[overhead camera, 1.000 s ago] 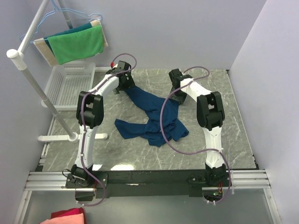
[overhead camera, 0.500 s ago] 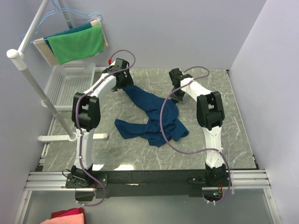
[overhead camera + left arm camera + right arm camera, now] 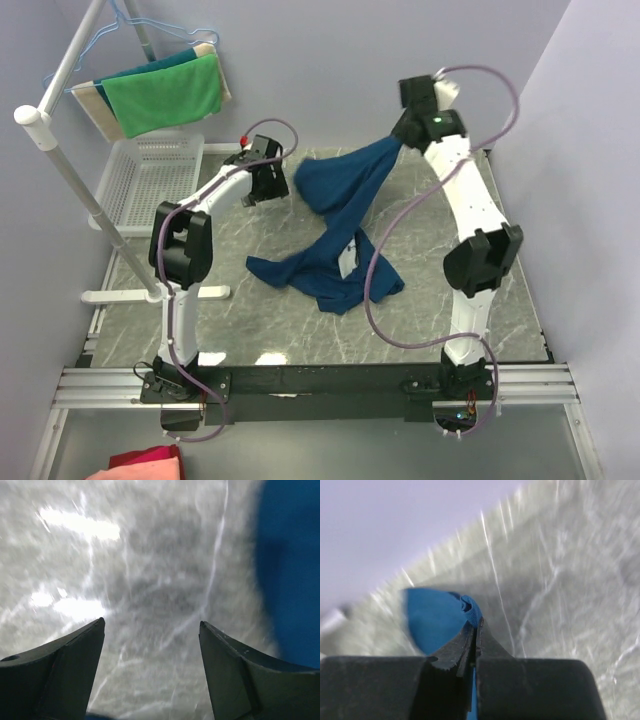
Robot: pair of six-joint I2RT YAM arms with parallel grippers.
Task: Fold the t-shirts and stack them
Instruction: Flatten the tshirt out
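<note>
**Right arm has swung one end of the shirt up toward the back wall**

Since a second ago the right gripper (image 3: 404,133) has risen from the table (image 3: 441,293) to high near the back wall. It carries one end of the single navy t-shirt (image 3: 345,185). Its fingers are pinched closed on a fold of blue cloth (image 3: 432,620), seen in the right wrist view. From there the shirt hangs slanting down to a crumpled heap at mid-table, well clear of the near and right edges. Bare marble lies open to the right and at the front left.

The left gripper (image 3: 268,190) sits low near the back left, fingers spread wide and holding nothing. The hanging cloth is just beside it, not touching.

Farther out are one white basket (image 3: 140,180) off the table's left edge, one green cloth (image 3: 165,95) on the rack, and one red cloth (image 3: 145,465) at the bottom.
</note>
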